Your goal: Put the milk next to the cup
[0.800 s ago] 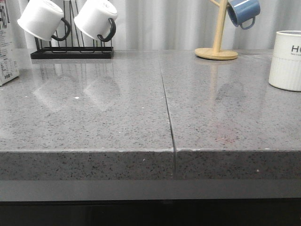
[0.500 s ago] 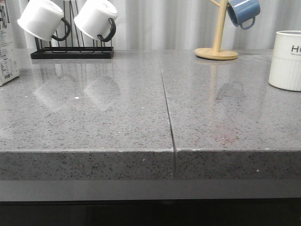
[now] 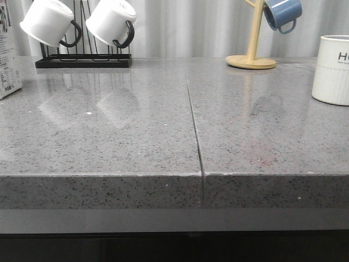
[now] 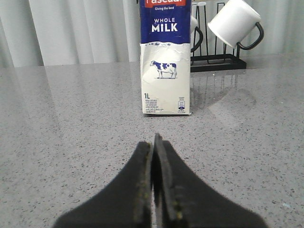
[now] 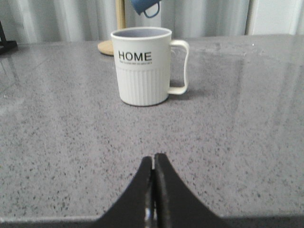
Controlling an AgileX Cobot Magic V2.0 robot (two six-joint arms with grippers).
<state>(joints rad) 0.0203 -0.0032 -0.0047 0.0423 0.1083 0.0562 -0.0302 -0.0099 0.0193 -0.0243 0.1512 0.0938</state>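
The milk carton (image 4: pixel 165 61), white with a dark blue "WHOLE MILK" band and a cow picture, stands upright on the grey counter; only its edge (image 3: pixel 8 60) shows at the far left of the front view. The cream "HOME" cup (image 5: pixel 141 66) with ribbed lower half stands upright at the far right (image 3: pixel 332 70), handle to one side. My left gripper (image 4: pixel 153 142) is shut and empty, low over the counter, short of the milk. My right gripper (image 5: pixel 153 159) is shut and empty, short of the cup. Neither gripper shows in the front view.
A black rack (image 3: pixel 82 61) with two white black-handled mugs (image 3: pixel 49 22) stands at the back left, close behind the milk. A wooden mug tree (image 3: pixel 252 54) with a blue mug (image 3: pixel 282 13) stands at the back right. A seam (image 3: pixel 193 125) splits the counter.
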